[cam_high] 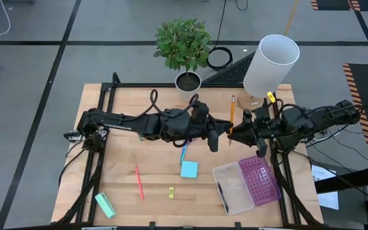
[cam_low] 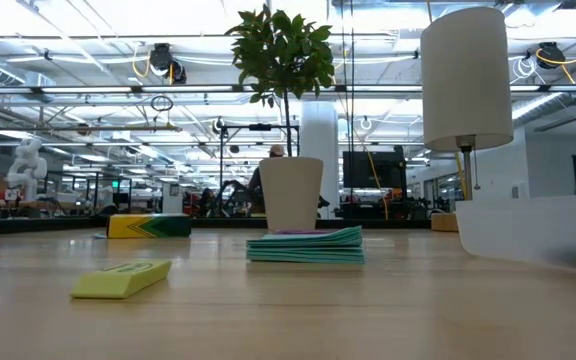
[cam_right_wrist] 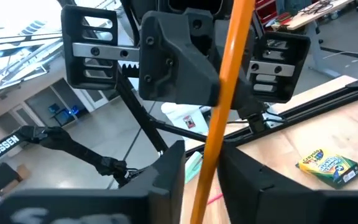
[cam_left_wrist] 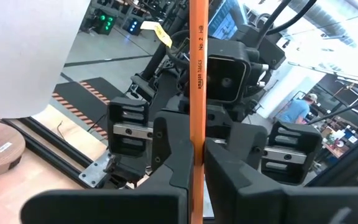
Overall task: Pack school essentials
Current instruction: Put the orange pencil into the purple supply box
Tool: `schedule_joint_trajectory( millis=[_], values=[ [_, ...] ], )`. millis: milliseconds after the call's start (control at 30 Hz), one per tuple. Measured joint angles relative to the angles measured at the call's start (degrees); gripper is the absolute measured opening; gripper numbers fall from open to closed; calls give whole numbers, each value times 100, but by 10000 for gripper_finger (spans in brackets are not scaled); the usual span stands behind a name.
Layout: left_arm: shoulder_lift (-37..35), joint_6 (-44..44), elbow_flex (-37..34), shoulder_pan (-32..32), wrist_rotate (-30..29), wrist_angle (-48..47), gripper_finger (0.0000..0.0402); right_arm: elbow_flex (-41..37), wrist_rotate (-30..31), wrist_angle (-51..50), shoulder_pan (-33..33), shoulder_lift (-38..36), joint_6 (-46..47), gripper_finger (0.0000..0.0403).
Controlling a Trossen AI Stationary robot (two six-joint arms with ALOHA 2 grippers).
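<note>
Two grippers meet above the middle of the wooden table (cam_high: 123, 137), the left closed on an orange pencil (cam_high: 232, 110) and the right still closing around it: the left gripper (cam_high: 217, 137) reaches in from the left arm's side, and the right gripper (cam_high: 246, 133) faces it from the right. In the left wrist view the pencil (cam_left_wrist: 196, 106) stands upright, pinched between that arm's fingers (cam_left_wrist: 173, 158), with the opposing gripper's body directly behind it. In the right wrist view the pencil (cam_right_wrist: 219, 106) runs slightly tilted between the right arm's fingers (cam_right_wrist: 166, 171); the jaws are still slightly open around it. The pencil is held off the table surface. Below the grippers lies an open case with a clear tray (cam_high: 234, 186) and a purple lid (cam_high: 260, 179); a dark, slender item, probably the black pen (cam_high: 222, 193), rests inside the tray. The light-blue sticky-note pad (cam_high: 189, 169) lies just left of the case, with the tiny yellow piece (cam_high: 170, 192) nearer the table's front edge. The red pencil (cam_high: 138, 181) lies farther left, and the mint-green block (cam_high: 105, 205) sits near the front left corner. The crayon box (cam_right_wrist: 329, 167) appears on the tabletop in the right wrist view. A potted plant (cam_high: 184, 48) and a white lamp (cam_high: 271, 65) stand at the table's far edge.
</note>
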Motion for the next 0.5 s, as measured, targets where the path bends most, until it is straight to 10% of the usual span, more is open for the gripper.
schedule_joint_trajectory(
  millis=[500],
  values=[
    [9,-61,0,-56,45,-71,57,0,-30,-437,2,-155,288,29]
  ],
)
